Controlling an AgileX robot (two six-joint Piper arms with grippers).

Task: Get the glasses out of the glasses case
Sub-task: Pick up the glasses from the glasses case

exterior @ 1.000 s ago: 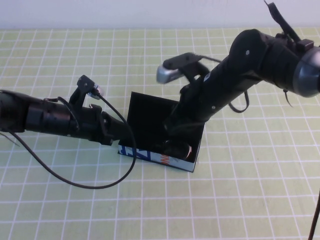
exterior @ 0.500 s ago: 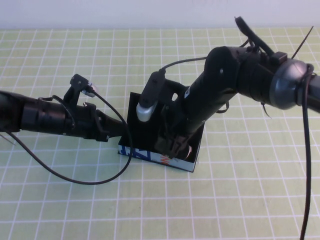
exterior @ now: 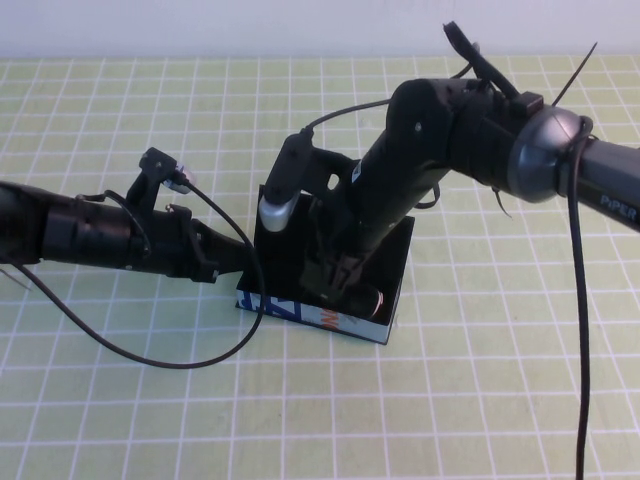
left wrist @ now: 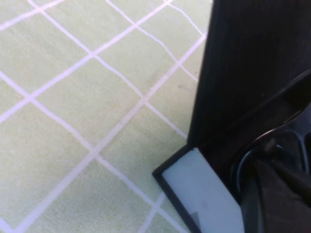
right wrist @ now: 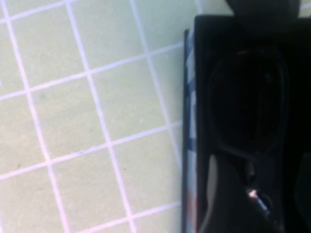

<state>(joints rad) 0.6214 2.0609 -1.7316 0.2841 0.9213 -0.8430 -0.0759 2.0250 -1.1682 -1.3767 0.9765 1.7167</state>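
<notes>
The glasses case lies open at the table's middle, with light blue printed sides and its black lid standing up on the far side. The black glasses lie inside it; only a part shows beside the right arm. My right gripper reaches down into the case onto the glasses. The right wrist view shows a dark lens in the case just ahead of the gripper. My left gripper is at the case's left end by the lid. The left wrist view shows the lid, a pale side and the frame.
A green cloth with a white grid covers the table. The left arm's black cable loops over the cloth in front of the case's left end. A white wall runs along the far edge.
My right arm has swung left, turned its wrist, and lowered its gripper deeper into the case. The left arm and the case have stayed almost still.
</notes>
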